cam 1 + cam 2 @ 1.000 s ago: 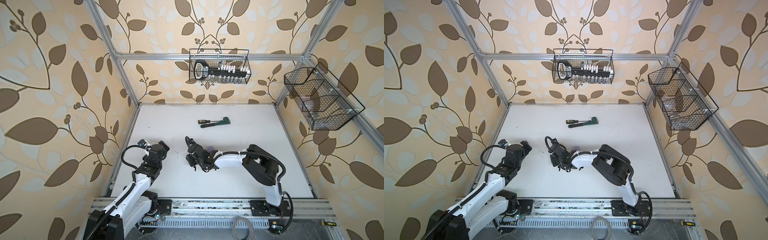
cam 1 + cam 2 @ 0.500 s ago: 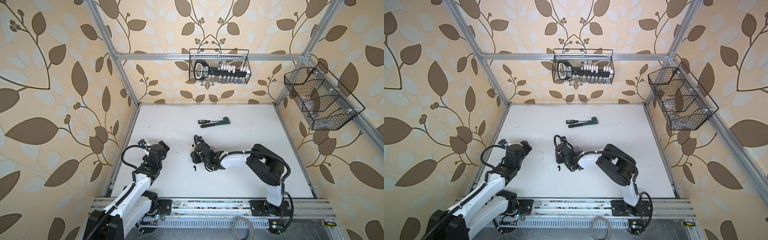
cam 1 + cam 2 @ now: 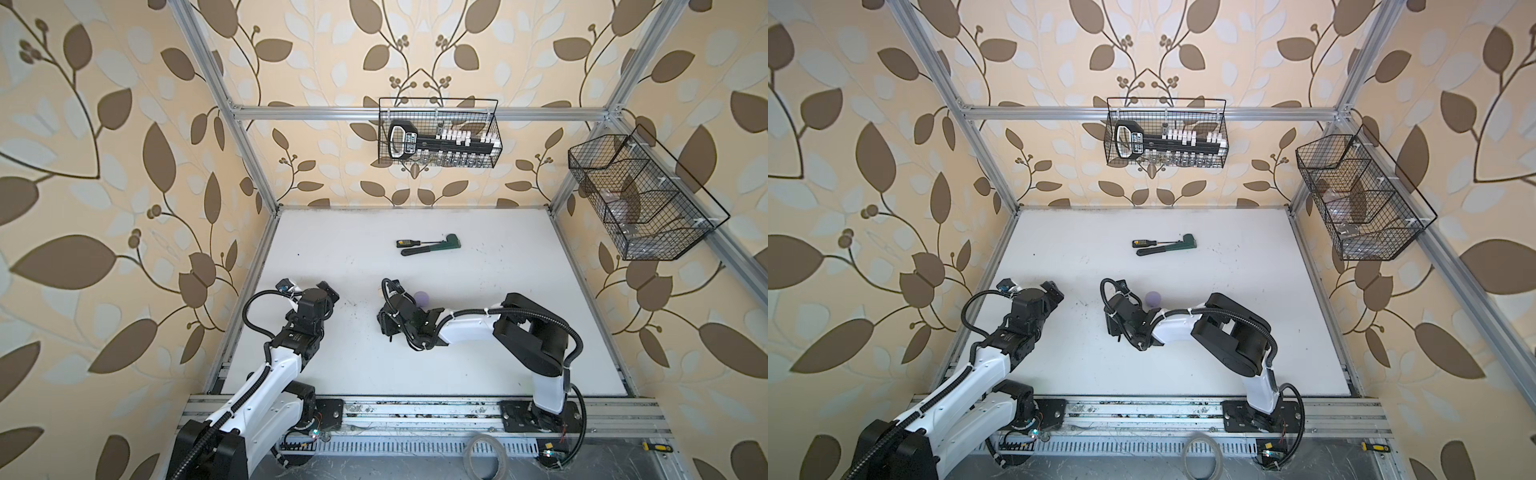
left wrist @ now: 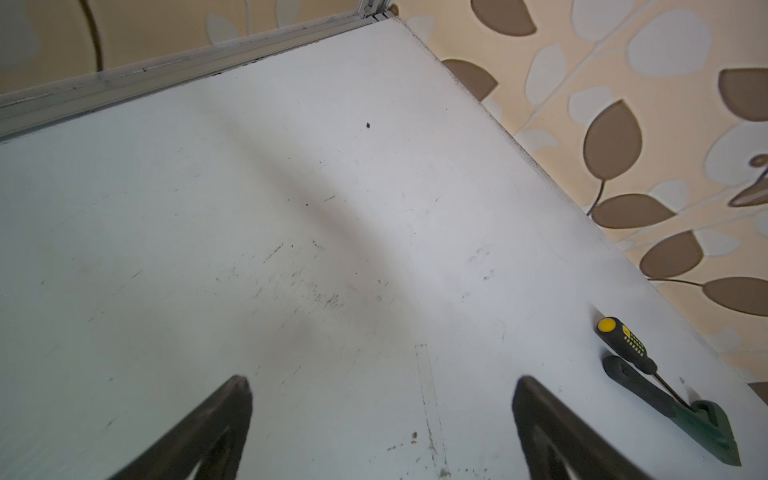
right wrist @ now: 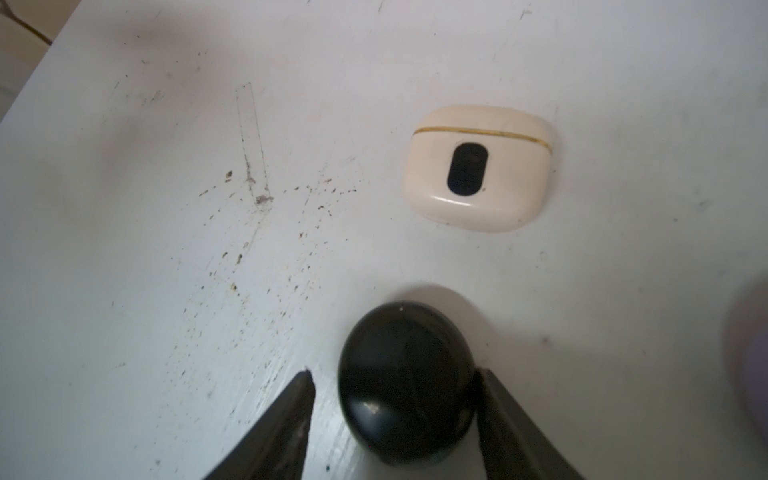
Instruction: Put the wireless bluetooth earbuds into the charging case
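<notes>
A round black charging case (image 5: 405, 386) lies shut on the table between the fingers of my right gripper (image 5: 395, 372). One finger (image 5: 511, 424) touches it and the other (image 5: 286, 419) stands off by a gap, so the gripper is open. Beyond it lies a shut cream case (image 5: 478, 166) with a black oval. A lavender case (image 3: 422, 297) sits behind the right gripper (image 3: 386, 328). A tiny black piece (image 3: 390, 340), possibly an earbud, lies by that gripper. My left gripper (image 4: 382, 380) hangs open over bare table, at the left in a top view (image 3: 328, 289).
A yellow-capped screwdriver (image 3: 409, 242) and a green wrench (image 3: 434, 246) lie toward the back of the white table (image 3: 498, 270). Wire baskets hang on the back wall (image 3: 438, 137) and the right wall (image 3: 640, 199). An aluminium rail (image 3: 415, 415) runs along the front.
The right gripper has shifted slightly right and its jaws have widened around the black case. The tiny black piece is now partly hidden by the gripper. The left arm has not moved.
</notes>
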Motion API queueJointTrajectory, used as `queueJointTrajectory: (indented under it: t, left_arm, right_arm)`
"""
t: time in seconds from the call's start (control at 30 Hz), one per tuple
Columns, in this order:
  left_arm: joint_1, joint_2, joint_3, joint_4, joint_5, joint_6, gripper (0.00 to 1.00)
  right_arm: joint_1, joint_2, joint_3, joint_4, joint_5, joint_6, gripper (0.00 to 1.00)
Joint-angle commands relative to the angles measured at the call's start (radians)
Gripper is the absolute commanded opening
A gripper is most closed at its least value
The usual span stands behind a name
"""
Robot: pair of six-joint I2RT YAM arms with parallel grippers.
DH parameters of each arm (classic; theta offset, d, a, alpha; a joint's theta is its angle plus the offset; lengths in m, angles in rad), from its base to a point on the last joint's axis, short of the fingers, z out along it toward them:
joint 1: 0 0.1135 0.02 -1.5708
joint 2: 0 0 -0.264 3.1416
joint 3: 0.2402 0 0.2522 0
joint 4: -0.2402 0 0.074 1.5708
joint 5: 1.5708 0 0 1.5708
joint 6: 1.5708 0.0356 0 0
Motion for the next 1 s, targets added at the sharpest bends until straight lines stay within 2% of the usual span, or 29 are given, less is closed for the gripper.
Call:
queueJointTrajectory:
  t: [0.0, 0.13, 0.23, 0.33, 0.5, 0.8, 0.97]
  left_arm:
    - [0.011, 0.004, -0.001, 0.031, 0.002, 0.001, 0.99]
    - [0.012, 0.01, -0.001, 0.035, 0.007, 0.001, 0.99]
    - [0.012, 0.017, 0.002, 0.037, 0.011, 0.002, 0.99]
    - [0.012, 0.021, 0.005, 0.038, 0.015, 0.004, 0.99]
    - [0.012, 0.024, 0.003, 0.041, 0.015, 0.006, 0.99]
    - [0.012, 0.035, 0.005, 0.046, 0.015, 0.006, 0.99]
    - [0.012, 0.035, 0.005, 0.047, 0.016, 0.008, 0.99]
  right_arm:
    - [0.011, -0.013, -0.006, -0.102, 0.033, 0.005, 0.63]
    - [0.026, 0.004, 0.051, -0.17, 0.064, -0.053, 0.68]
    - [0.049, 0.039, 0.123, -0.249, 0.139, -0.112, 0.74]
    - [0.053, 0.087, 0.184, -0.315, 0.176, -0.164, 0.75]
    - [0.037, 0.122, 0.229, -0.356, 0.176, -0.235, 0.75]
    - [0.025, 0.132, 0.216, -0.354, 0.125, -0.319, 0.68]
    - [0.016, 0.122, 0.193, -0.332, 0.093, -0.34, 0.61]
